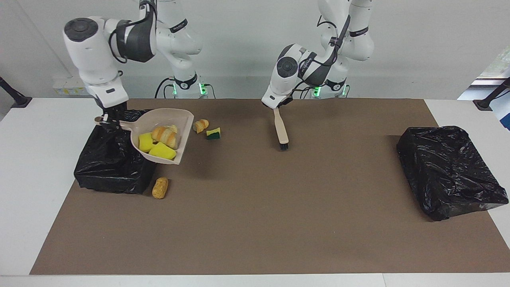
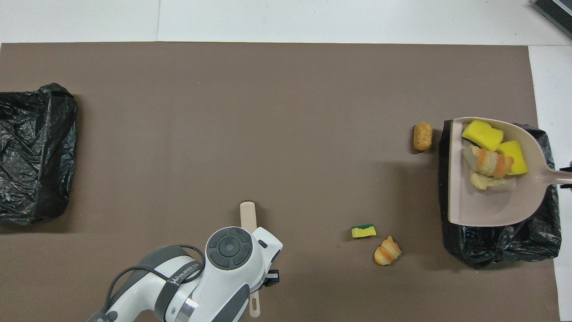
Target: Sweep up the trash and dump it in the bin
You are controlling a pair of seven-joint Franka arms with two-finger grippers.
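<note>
1. The right gripper (image 1: 108,120) is up in the air over the bin (image 1: 104,167) at the right arm's end of the table, its fingers pinched on the handle of the dustpan (image 1: 181,126).
2. The dustpan hangs level over that bin, its wide mouth pointing toward the middle of the mat (image 1: 255,223), its scoop partly past the bin's rim.
3. Some of the trash lies in the dustpan: two yellow sponge pieces (image 1: 155,146) and a golden-brown bread lump (image 1: 164,134), heaped around the middle of the scoop.
4. The other trash lies on the mat, apart from either gripper:
   - a bread roll (image 1: 160,187) just beside the bin's corner, farther from the robots than the dustpan;
   - a striped bread lump (image 1: 200,125) and a green-backed sponge bit (image 1: 213,133) side by side, nearer to the robots than the roll and beside the dustpan's mouth.
5. The left gripper (image 1: 275,107) is pressed shut on the handle of the brush (image 1: 281,129), near the middle of the mat's edge on the robots' side. The brush slants down, its dark bristles at or just above the mat; I cannot tell which.
6. A second bin (image 1: 448,171), also lined in black plastic, sits at the left arm's end of the table, well apart from everything else.
</note>
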